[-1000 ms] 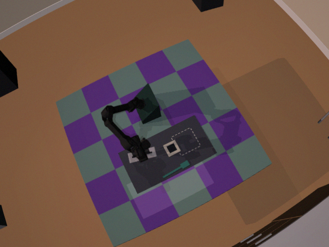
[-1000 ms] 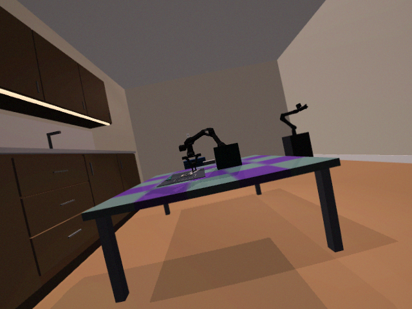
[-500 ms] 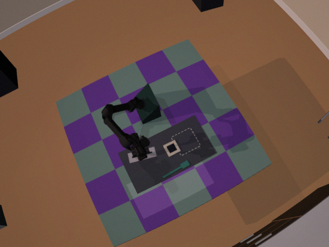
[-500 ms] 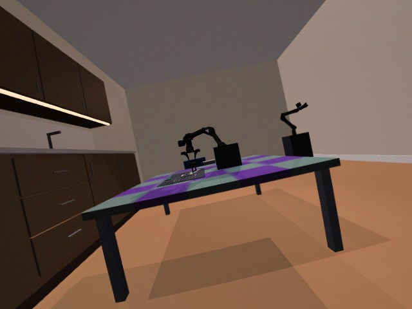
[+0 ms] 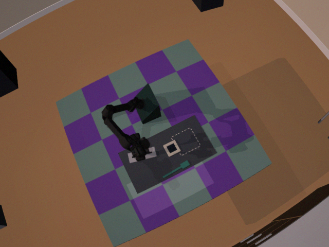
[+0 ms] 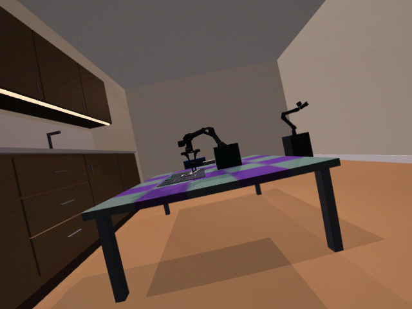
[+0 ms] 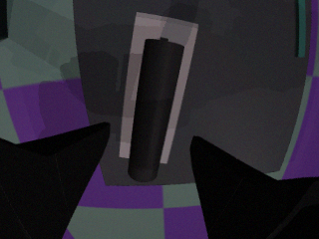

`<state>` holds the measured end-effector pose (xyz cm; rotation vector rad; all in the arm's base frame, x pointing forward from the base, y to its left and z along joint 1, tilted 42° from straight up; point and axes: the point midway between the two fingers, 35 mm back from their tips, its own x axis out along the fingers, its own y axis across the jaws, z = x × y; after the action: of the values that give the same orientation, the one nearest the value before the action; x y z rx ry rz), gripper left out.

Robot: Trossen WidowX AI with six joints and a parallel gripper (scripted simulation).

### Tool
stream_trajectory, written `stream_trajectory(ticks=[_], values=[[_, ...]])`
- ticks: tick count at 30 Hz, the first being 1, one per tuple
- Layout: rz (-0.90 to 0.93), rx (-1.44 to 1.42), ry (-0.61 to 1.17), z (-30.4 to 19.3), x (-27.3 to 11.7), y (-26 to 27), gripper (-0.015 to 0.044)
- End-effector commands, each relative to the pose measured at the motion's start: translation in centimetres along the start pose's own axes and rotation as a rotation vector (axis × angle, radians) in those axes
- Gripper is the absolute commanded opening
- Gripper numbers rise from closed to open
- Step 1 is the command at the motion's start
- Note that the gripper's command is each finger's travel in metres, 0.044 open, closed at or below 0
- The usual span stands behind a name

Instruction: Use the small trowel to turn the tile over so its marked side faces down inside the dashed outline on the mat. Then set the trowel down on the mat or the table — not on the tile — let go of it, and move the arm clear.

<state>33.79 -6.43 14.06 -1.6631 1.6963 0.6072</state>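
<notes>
A square tile (image 5: 177,152) with a pale border and a dark centre lies flat near the middle of the dark mat (image 5: 143,183) (image 7: 239,129). It lies left of the dashed outline (image 5: 190,128), close beside it. What appears to be the trowel, a pale rectangular plate (image 5: 131,160) (image 7: 169,29) under a black cylindrical handle (image 7: 156,110), lies at the mat's left end. My gripper (image 7: 151,135) (image 6: 194,169) is open above the handle, with gaps on both sides of it in the wrist view. In the top view the wrist hides the fingertips and most of the handle.
A teal long-handled tool (image 5: 185,164) (image 7: 301,30) with a squarish end lies along the mat's lower edge in the top view. My arm's dark base block (image 5: 148,105) (image 6: 228,156) stands on the checkered table (image 5: 159,199), beyond the mat.
</notes>
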Motion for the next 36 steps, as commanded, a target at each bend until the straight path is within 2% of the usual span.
stream_trajectory(ticks=[1, 26, 31, 36], values=[[0.003, 0.006, -0.003, 0.1, 0.5, 0.0, 0.027], [0.003, 0.006, -0.001, 0.0, 4.3, 0.1, 0.027], [0.003, 0.006, -0.001, 0.0, 4.3, 0.1, 0.0139], [0.003, 0.006, -0.001, 0.0, 4.3, 0.1, 0.013]])
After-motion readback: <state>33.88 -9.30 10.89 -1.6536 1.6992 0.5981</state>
